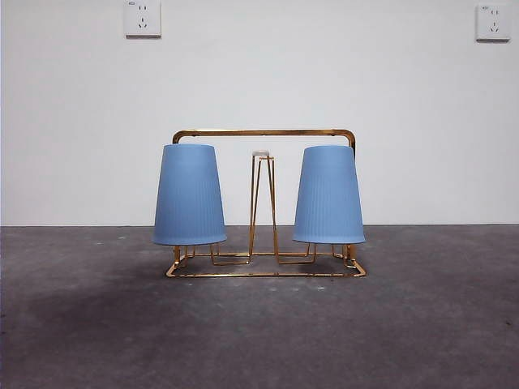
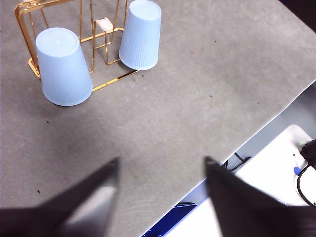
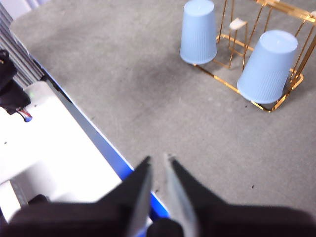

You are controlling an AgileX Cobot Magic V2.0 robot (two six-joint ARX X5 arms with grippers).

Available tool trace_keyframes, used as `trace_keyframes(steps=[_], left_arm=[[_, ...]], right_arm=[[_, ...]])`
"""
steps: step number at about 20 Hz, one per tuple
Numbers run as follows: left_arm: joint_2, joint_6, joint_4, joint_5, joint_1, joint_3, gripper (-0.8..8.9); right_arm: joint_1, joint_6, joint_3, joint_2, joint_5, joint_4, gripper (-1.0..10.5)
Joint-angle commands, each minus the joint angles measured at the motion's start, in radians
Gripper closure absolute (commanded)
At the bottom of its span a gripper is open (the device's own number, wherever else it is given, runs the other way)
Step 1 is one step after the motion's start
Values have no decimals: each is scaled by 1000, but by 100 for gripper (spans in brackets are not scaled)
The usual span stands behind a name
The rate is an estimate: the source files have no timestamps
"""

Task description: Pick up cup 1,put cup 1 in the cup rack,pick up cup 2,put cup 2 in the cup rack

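The rack (image 1: 264, 203) stands in the middle of the grey table (image 1: 89, 324), with a white wall (image 1: 81, 121) behind it. The rack is made of thin gold wire and has a tall handle across the top. On its left end a blue cup (image 1: 190, 194) sits upside down over a prong. In the middle one bare prong with a white tip (image 1: 260, 153) stands up between the cups. On the right end a second blue cup (image 1: 328, 194) sits upside down in the same way. Both cups are off the table and stand straight. No arm shows in the front view. The left gripper (image 2: 162, 170) hangs above the bare table, near the table's edge and well apart from the rack. Its two black jaws are spread wide and hold nothing. The right gripper (image 3: 158, 165) hangs over the table's other edge, also well apart from the rack. Its jaws are almost together, with only a thin gap, and they hold nothing.
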Motion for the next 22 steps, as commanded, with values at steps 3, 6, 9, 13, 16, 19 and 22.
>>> trace_keyframes(steps=[3,6,9,13,16,19,22], left_arm=[[6,-8,0,-2,-3,-6,821],[9,0,0,-2,-3,-6,821],[9,0,0,-2,-3,-6,817],[10,-1,0,-2,-2,-6,817],[10,-1,0,-2,-2,-6,817],[10,-1,-1,-2,-2,-6,817],[10,-1,-2,-2,-2,-6,817]], right_arm=[[0,7,5,1,-4,-24,958],[0,7,5,1,10,-33,958],[0,6,5,1,29,-41,945],[0,6,5,1,46,-43,945],[0,6,5,1,70,-43,945],[0,6,5,1,105,-43,945],[0,6,5,1,140,-44,945]])
